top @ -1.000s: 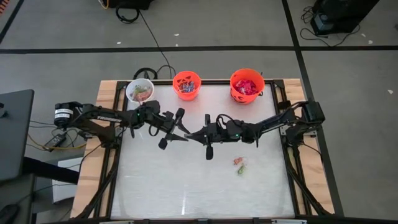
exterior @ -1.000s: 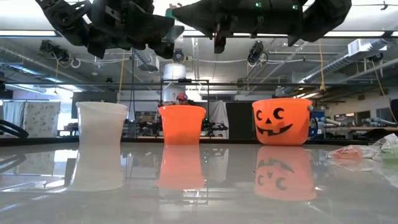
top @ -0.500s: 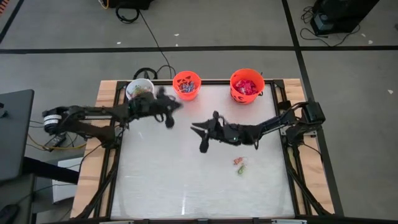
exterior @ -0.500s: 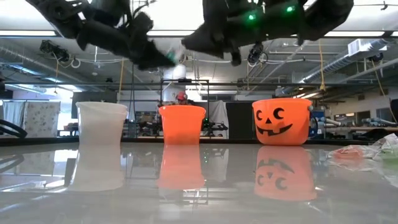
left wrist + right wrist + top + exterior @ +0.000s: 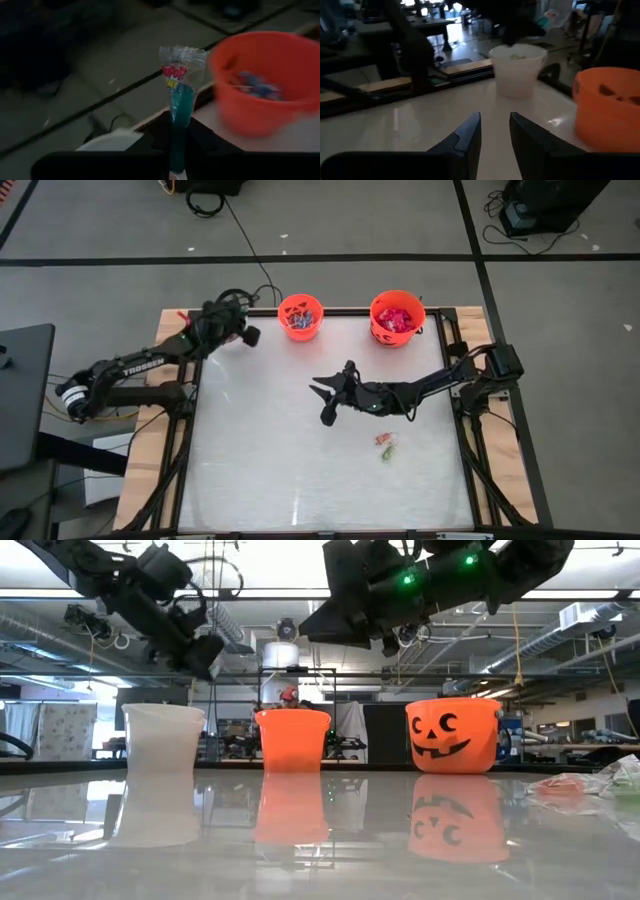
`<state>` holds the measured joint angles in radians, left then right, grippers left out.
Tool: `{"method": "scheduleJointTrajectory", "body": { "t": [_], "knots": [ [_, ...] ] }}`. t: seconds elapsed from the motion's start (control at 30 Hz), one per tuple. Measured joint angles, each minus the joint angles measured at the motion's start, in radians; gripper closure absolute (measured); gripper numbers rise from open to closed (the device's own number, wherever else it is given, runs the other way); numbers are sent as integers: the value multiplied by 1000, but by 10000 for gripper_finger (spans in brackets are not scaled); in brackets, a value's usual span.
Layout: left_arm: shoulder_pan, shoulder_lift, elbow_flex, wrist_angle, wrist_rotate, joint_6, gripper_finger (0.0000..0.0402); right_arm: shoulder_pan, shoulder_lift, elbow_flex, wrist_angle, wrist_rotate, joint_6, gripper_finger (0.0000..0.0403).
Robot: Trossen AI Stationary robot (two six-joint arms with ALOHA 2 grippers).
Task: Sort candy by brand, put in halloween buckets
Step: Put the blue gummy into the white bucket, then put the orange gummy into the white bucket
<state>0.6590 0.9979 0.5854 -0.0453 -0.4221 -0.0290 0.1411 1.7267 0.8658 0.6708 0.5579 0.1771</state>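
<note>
— Looking at my left gripper (image 5: 175, 150): what's it got?
— Its fingers are pinched on a blue-green candy (image 5: 179, 82), clear wrapper upright. I've got it raised over the white bucket (image 5: 162, 738), at the table's (image 5: 300, 470) far left corner.
— And the right gripper (image 5: 494, 131)?
— Mid-table, in the air, fingers a narrow gap apart, nothing between them. It points towards the white bucket.
— Where's the rest of the candy?
— Small wrapped pieces sit in the small orange bucket (image 5: 300, 316), red packets in the larger one (image 5: 397, 316). A few pieces (image 5: 385, 445) lie loose on the table, near my right gripper.
</note>
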Motion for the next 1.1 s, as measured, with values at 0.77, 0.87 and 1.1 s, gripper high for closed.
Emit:
{"method": "scheduleJointTrajectory", "body": {
  "t": [0.77, 0.87, 1.1],
  "knots": [
    [-112, -29, -1, -123, 79, 74, 245, 41, -309, 0, -984, -147, 457, 288],
    [-207, -42, -1, -26, 280, 187, 245, 63, -323, 0, -1176, -346, 520, 288],
    [-433, -31, 0, 107, 538, 393, 245, 159, -322, 0, -1288, -503, 543, 288]
  ]
}}
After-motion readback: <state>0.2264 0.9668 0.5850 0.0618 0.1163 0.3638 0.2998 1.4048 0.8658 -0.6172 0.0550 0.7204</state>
